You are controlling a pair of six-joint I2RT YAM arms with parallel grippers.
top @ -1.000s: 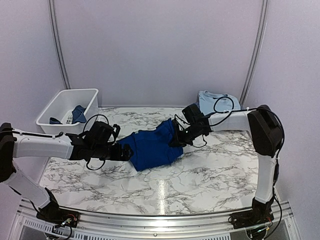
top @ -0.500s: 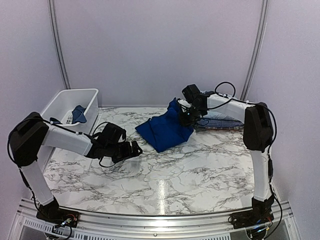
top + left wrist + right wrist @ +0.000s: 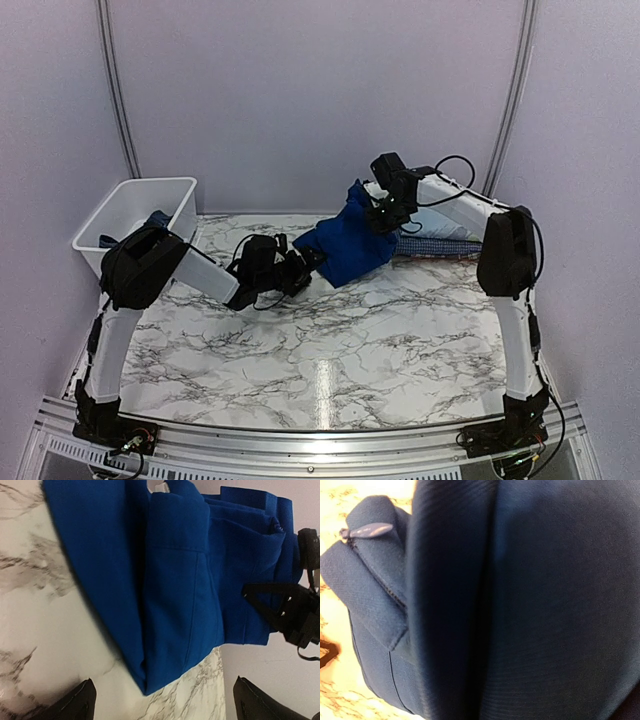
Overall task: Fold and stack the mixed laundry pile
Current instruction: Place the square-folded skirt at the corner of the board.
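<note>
Already the right end effector [image 3: 385, 212], clamped shut on the upper edge of the solid royal blue cloth garment [image 3: 350, 245], had carried it up and back from the middle of the white marble table [image 3: 330, 340] toward the folded checked stack [image 3: 440, 244] at the far right, so stacking looked close. The garment hung below and left of it, its lower fold trailing on the table. The left end effector [image 3: 308, 266] had let go and stood wide open just beside that lower corner.
</note>
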